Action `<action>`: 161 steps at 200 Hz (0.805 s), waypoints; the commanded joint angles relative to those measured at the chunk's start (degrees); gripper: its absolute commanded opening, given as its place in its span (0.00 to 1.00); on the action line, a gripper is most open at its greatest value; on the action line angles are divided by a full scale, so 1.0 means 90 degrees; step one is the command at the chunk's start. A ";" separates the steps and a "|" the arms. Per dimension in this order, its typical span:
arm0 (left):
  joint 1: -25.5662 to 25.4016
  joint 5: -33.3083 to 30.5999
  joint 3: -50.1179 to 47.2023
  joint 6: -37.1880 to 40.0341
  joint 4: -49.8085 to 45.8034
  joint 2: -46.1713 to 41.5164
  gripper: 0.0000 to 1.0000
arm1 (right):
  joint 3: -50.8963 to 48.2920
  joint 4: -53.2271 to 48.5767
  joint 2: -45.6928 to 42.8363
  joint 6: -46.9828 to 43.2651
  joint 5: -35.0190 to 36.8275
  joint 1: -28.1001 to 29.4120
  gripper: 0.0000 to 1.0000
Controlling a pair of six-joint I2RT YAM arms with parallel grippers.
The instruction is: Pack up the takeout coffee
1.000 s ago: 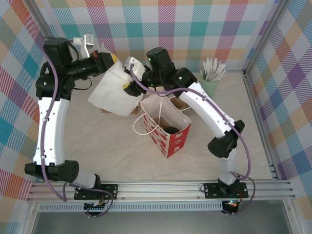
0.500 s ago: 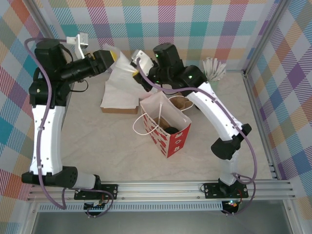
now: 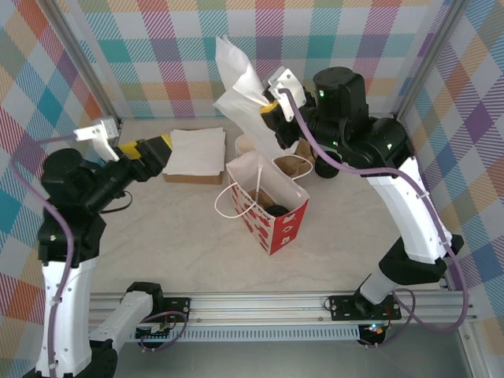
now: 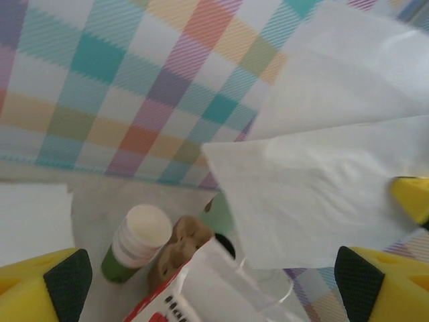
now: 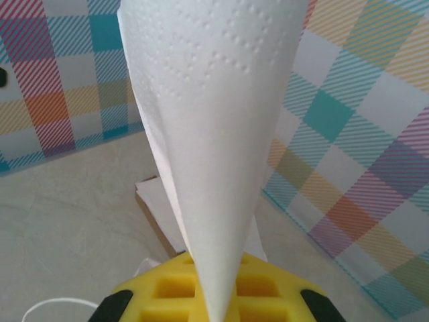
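Note:
My right gripper [image 3: 272, 110] [image 5: 214, 308] is shut on a white paper napkin [image 3: 236, 87] [image 5: 214, 134], held up high behind the red-and-white paper bag [image 3: 272, 224]. The napkin [image 4: 315, 194] hangs unfolded above the bag's open mouth [image 4: 201, 288]. A dark round thing [image 3: 277, 209] lies low inside the bag; it may be the takeout coffee's black lid, but I cannot tell. My left gripper [image 3: 161, 147] [image 4: 213, 282] is open and holds nothing, left of the bag and beside the napkin stack [image 3: 197, 151].
A white-topped cup with a green base [image 4: 141, 241] [image 3: 244, 146] stands behind the bag, with a brown thing [image 4: 184, 241] and a pale-mint cup [image 4: 218, 215] beside it. A dark object [image 3: 323, 168] sits under the right arm. Checked walls close in the back and sides.
The right gripper has taken the napkin from the left gripper and moved it up and to the right. The left arm has drawn back from the napkin toward the near left.

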 commanded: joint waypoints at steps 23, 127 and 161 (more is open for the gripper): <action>-0.0045 -0.0496 -0.1554 -0.0531 0.0141 -0.0440 0.96 | -0.1264 -0.0171 -0.0454 0.0475 -0.0203 0.0012 0.00; -0.0045 -0.0830 -0.1714 -0.0399 -0.0039 -0.0471 0.97 | -0.2364 -0.1162 -0.0915 0.1611 -0.0503 0.0014 0.01; -0.0045 -0.0841 -0.1720 -0.0397 0.0007 -0.0417 0.97 | -0.2105 -0.1858 -0.0719 0.1807 -0.0584 0.0006 0.04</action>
